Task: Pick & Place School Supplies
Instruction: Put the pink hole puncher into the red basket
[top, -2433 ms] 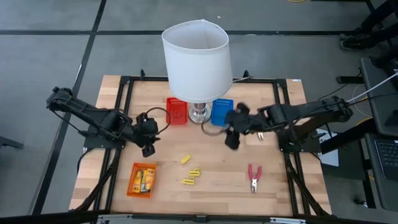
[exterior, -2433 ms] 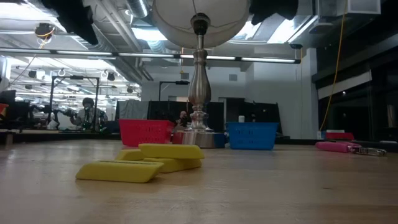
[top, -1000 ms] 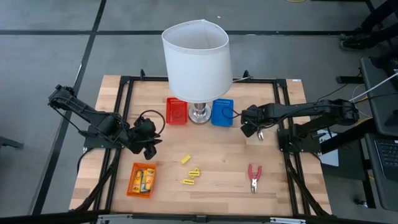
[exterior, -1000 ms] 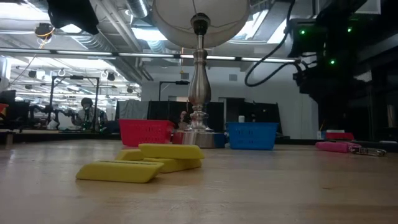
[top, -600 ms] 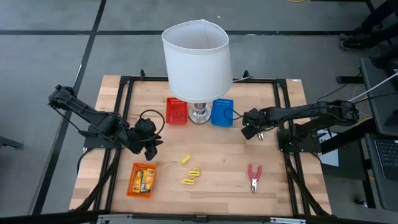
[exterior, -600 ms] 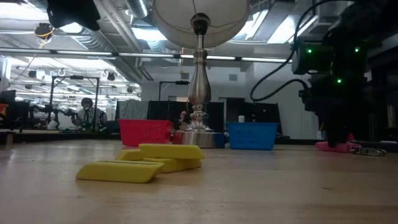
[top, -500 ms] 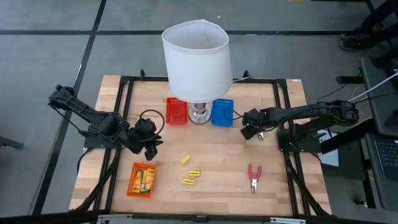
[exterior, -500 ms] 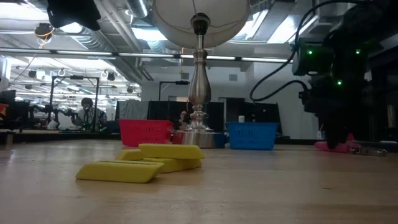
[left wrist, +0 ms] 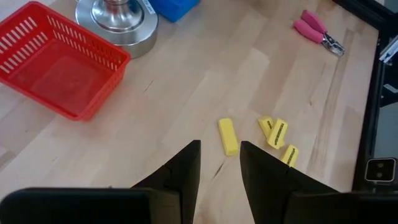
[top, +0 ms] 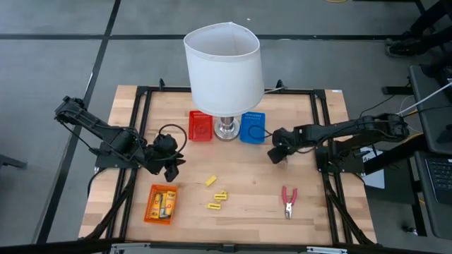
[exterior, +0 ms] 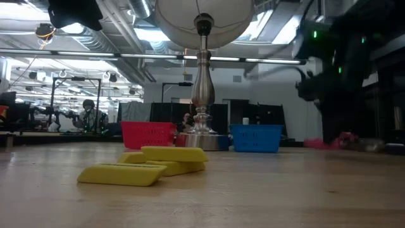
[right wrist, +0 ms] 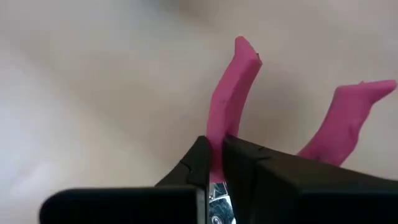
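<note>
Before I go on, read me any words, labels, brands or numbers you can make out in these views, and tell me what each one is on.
No text can be read in any view.
Small yellow packets on the wooden table: dark print along them, too small to read.
Orange mesh basket: yellow printed packs inside, print too small.
Pink-handled pliers in the right pincer: no marking visible.
White lamp shade, red mesh basket: no lettering.

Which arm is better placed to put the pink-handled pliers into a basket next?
The right: the right gripper already grips the pink-handled pliers beside the blue basket. The left gripper is open, far off.
</note>
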Available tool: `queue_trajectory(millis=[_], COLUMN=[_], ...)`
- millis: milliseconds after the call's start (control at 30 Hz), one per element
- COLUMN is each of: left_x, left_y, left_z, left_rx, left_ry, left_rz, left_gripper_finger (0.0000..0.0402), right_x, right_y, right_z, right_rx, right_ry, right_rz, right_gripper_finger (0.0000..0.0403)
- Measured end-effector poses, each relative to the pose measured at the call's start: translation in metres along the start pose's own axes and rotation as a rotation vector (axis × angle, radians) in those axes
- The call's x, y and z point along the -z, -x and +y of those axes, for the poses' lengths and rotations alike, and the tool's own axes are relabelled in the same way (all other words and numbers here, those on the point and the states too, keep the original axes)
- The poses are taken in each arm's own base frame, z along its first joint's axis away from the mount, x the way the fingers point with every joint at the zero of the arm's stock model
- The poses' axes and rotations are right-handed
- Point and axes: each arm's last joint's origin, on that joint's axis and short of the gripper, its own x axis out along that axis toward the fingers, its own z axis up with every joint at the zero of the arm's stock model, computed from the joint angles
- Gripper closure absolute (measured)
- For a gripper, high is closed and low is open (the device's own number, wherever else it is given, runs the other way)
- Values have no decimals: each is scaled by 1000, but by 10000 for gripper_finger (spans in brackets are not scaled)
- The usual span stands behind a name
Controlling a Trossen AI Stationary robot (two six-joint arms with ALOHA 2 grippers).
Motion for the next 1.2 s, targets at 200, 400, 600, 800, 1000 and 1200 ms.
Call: queue_trajectory(millis=[200, 400, 600, 800, 1000, 1200], left_x=[-6, -17, -50, -82, -87, -90], left_y=[1, 3, 6, 22, 20, 11], left_z=[-10, -22, -29, -33, -34, -45], left_rx=[125, 248, 433, 617, 681, 768], left_ry=[-7, -41, 15, -2, 0, 11], left_rz=[-22, -118, -316, -604, -599, -622], left_gripper_finger=[292, 292, 277, 236, 204, 201], right_x=[9, 14, 6, -6, -10, -14], right_y=[53, 131, 181, 196, 205, 203], right_z=[60, 106, 139, 171, 201, 219], right_rx=[-427, -784, -950, -1040, -1077, -1080], right_ry=[168, 238, 272, 343, 417, 436], right_rz=[-11, -130, -292, -353, -381, -398], right_gripper_finger=[383, 383, 386, 386, 387, 388])
